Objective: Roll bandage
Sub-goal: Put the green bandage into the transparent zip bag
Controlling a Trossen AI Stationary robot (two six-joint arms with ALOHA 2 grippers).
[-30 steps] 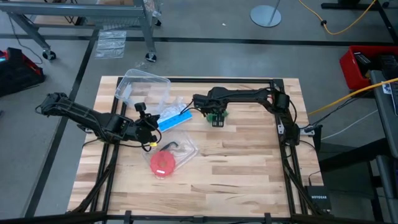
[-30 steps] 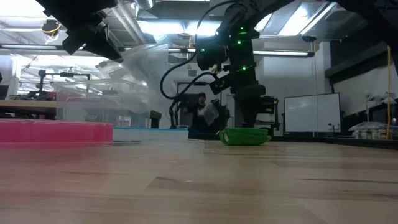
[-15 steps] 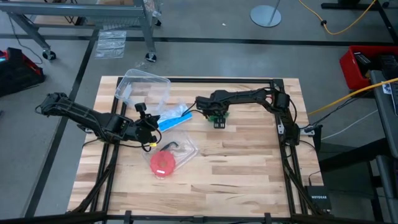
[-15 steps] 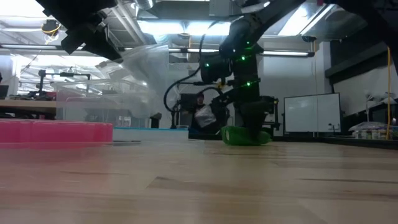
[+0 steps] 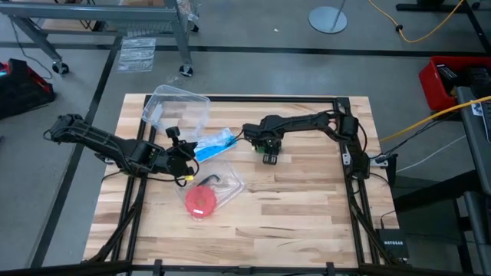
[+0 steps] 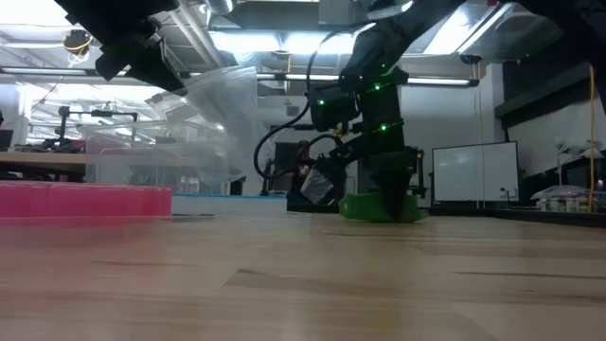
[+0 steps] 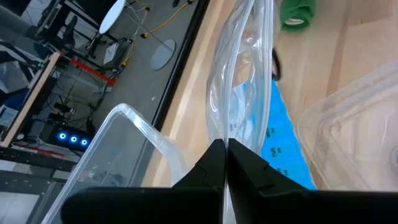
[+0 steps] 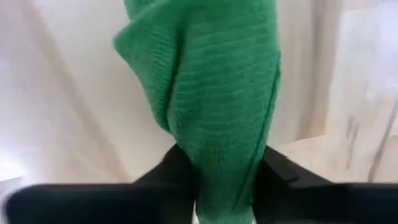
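Note:
The bandage (image 5: 263, 143) is a small dark green bundle lying on the wooden table right of centre, and it fills the right wrist view (image 8: 211, 81). My right gripper (image 5: 268, 150) points straight down onto it (image 6: 390, 194), closing on it. My left gripper (image 5: 186, 159) hangs over the table's left part, shut on a clear plastic bag (image 5: 221, 178). The bandage also shows far off in the left wrist view (image 7: 296, 14). My right gripper is closing on the bandage bundle with its two fingers (image 8: 177, 171), which come from above and point down. The green cloth (image 8: 224, 180) fills the gap between them. The bundle's underside rests on the table (image 6: 365, 209). My left gripper pinches a raised fold of the clear bag (image 7: 231, 127) between its shut fingertips (image 7: 214, 158), slanting downward from the table's left. The rest of the bag hangs down from the gripper.
A blue-and-white pill box (image 5: 215, 144) lies by the bag, between the two grippers. A red round disc (image 5: 201, 202) sits on a clear plastic lid on the table. A clear plastic tub (image 5: 178, 111) stands at the far left. Bare wood spreads over the near and right parts of the table (image 5: 307, 207).
My right gripper has gone down from just above the bandage until its fingers stand on either side of the bundle at table level. The bandage has stayed in place on the table.

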